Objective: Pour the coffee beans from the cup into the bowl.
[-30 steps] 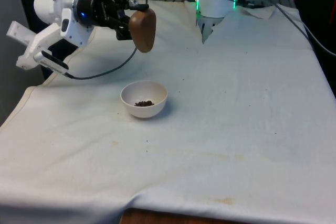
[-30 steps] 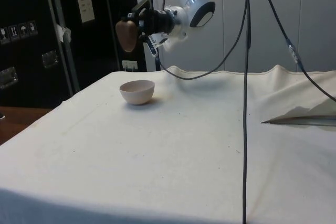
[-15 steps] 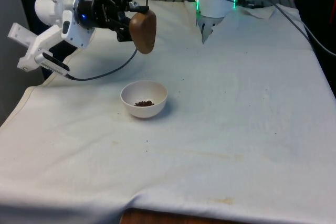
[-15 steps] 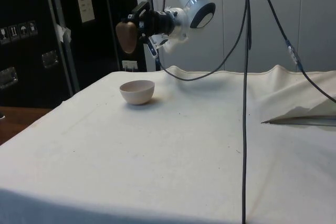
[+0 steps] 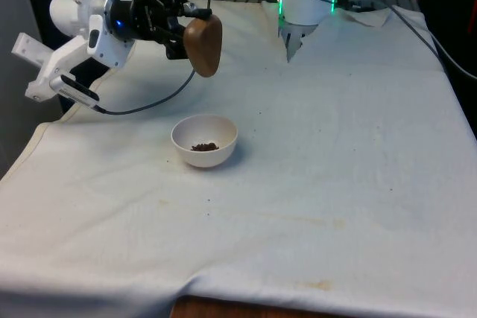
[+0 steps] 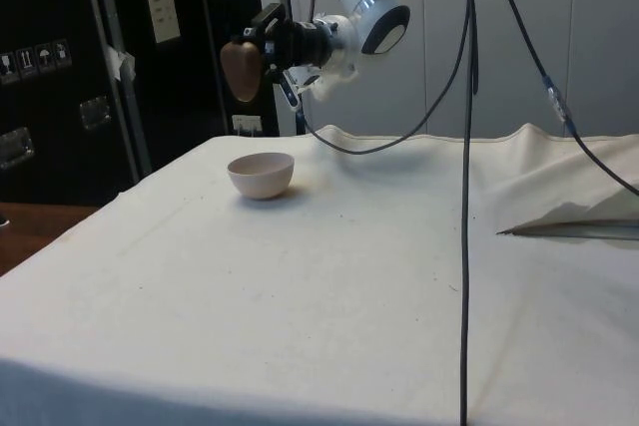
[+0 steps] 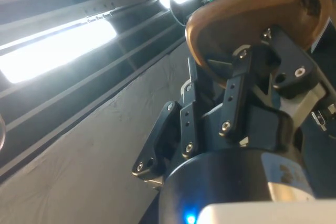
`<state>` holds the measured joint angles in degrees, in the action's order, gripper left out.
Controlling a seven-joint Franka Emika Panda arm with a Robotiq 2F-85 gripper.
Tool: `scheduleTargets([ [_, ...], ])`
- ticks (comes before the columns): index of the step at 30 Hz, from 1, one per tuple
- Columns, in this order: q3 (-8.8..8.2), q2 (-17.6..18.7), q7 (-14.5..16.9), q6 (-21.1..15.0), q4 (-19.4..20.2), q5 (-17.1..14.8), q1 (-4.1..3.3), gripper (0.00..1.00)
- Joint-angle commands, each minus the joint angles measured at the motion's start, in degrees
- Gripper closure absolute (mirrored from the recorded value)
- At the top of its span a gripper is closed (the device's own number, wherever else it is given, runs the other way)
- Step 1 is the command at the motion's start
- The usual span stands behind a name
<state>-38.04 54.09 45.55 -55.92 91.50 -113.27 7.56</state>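
Observation:
A brown cup (image 5: pixel 203 44) hangs tipped on its side in the air, above and slightly behind the white bowl (image 5: pixel 204 140). My gripper (image 5: pixel 181 26) is shut on the cup's rim. In the side view the cup (image 6: pixel 240 69) sits high over the bowl (image 6: pixel 262 175), held by the gripper (image 6: pixel 262 45). A small heap of coffee beans (image 5: pixel 204 146) lies in the bottom of the bowl. In the wrist view one finger (image 7: pixel 239 90) reaches inside the cup (image 7: pixel 247 24) and the other presses its outside wall.
The white cloth (image 5: pixel 335 169) covers the table with open room to the front view's right of the bowl. A black cable (image 5: pixel 149 102) loops from the arm down toward the cloth. Another cable (image 6: pixel 466 197) hangs in the side view.
The gripper and cup have stayed where they were. The bowl and beans have not moved.

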Motion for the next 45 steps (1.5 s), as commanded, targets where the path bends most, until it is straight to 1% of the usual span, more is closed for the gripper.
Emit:
scheduleTargets([
  [1, 0.00, -0.1, -0.2, 0.0, 0.0, 0.1, 0.06, 1.00],
  [8, 0.00, -0.1, 0.1, 0.0, 0.1, 0.0, 0.00, 1.00],
  [12, 0.52, 0.1, -0.1, 1.4, 0.2, -0.9, 0.52, 1.00],
  [14, 0.57, 0.2, -0.2, 2.0, 0.3, -1.6, 0.63, 1.00],
  [15, 0.00, 0.1, 0.3, 1.8, 0.5, -1.3, 0.11, 1.00],
  [16, 0.57, 0.3, -0.3, 2.3, 0.3, -1.9, 0.69, 1.00],
  [23, 0.57, 1.1, -1.1, 4.9, 0.6, -4.9, 0.97, 1.00],
  [24, 0.57, 1.2, -1.1, 5.3, 0.6, -5.2, 0.97, 1.00],
  [25, -0.06, 1.1, -0.5, 4.9, 0.8, -4.7, 0.46, 1.00],
  [26, 0.57, 1.3, -1.3, 5.6, 0.6, -5.5, 1.03, 1.00],
  [28, 0.46, 1.7, -1.5, 6.2, 0.7, -6.3, 0.97, 1.00],
  [30, 0.40, 1.7, -1.5, 6.4, 0.7, -6.4, 0.97, 1.00],
  [33, 0.11, 1.8, -1.3, 6.5, 0.7, -6.4, 0.80, 1.00],
  [34, -0.06, 1.8, -0.9, 6.5, 0.9, -6.2, 0.57, 1.00],
  [35, 0.11, 1.8, -1.2, 6.5, 0.7, -6.4, 0.74, 1.00],
  [43, -0.06, 1.8, -0.5, 6.5, 0.9, -6.2, 0.57, 1.00],
  [45, 0.00, 1.7, -0.6, 6.5, 0.9, -6.2, 0.63, 1.00],
])
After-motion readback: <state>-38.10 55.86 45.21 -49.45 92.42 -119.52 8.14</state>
